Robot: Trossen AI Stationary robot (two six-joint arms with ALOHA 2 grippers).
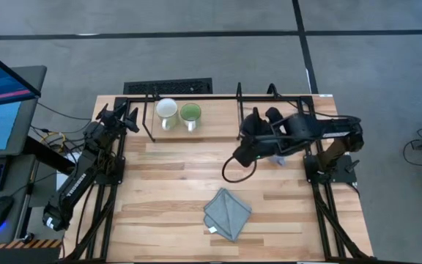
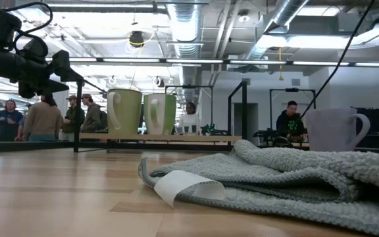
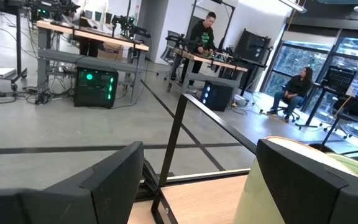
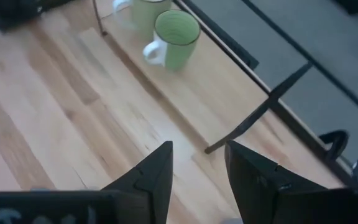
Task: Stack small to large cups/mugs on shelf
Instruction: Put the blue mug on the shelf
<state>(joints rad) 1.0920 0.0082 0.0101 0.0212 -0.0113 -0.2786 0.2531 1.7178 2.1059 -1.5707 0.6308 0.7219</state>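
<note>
Two down — the white handled mug point(image 1: 166, 109) and green-lined pale mug point(image 1: 190, 113) stand side by side on the light wooden shelf point(image 1: 218, 121); the blue-grey mug point(image 2: 334, 129) waits on the table under the right arm.

Left gripper point(image 1: 128, 115) hovers with jaws apart, white mug just ahead; right gripper point(image 4: 197, 163) has jaws parted on nothing, green-lined mug well ahead.

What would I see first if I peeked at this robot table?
Probably the two mugs side by side on the shelf at the table's far edge: a white mug and a green mug. Then the folded grey cloth lying near the front of the table, and the right gripper, its jaws apart, hovering over the middle.
</note>
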